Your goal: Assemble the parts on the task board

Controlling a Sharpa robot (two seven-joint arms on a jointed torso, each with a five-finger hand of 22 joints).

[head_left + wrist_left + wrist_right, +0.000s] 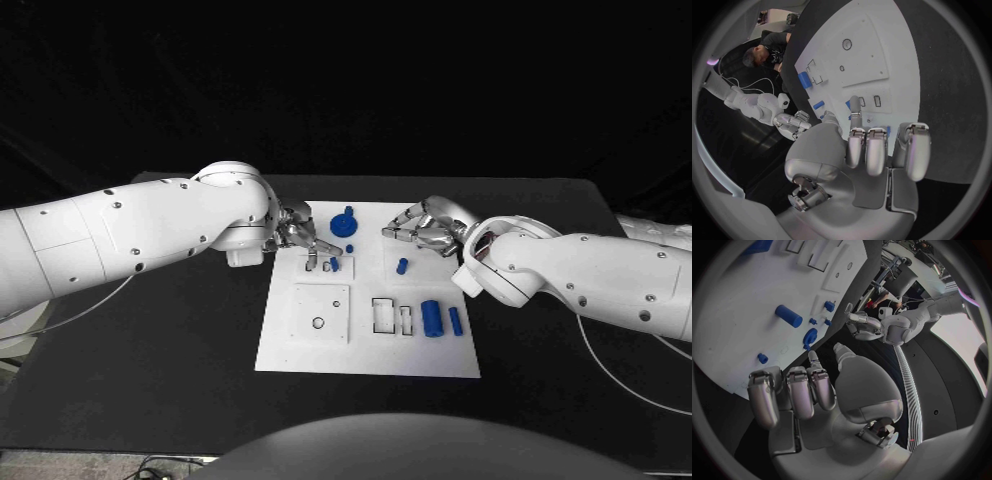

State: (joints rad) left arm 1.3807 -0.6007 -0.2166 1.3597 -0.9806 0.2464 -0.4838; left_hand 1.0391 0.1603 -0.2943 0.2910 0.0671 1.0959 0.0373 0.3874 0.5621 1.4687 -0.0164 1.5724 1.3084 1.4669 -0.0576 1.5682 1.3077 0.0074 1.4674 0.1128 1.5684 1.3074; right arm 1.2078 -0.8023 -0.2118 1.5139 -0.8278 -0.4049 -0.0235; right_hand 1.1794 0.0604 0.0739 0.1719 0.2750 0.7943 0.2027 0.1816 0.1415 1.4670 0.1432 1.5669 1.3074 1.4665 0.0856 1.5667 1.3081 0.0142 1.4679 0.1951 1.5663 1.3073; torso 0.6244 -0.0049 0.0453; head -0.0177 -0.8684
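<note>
Right hand point(418, 230) curled, left hand point(303, 236) over task board point(368, 345)

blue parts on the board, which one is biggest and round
The gear-like round blue part at the board's far edge between both hands; the others are small pegs or lying cylinders.

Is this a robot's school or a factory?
Probably a robot lab or test room. A white task board with small blue parts sits on a black table, and both hands, left and right, hover above it.

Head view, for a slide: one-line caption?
Both hands, left hand and right hand, hover over the white task board's far end among blue parts.
</note>
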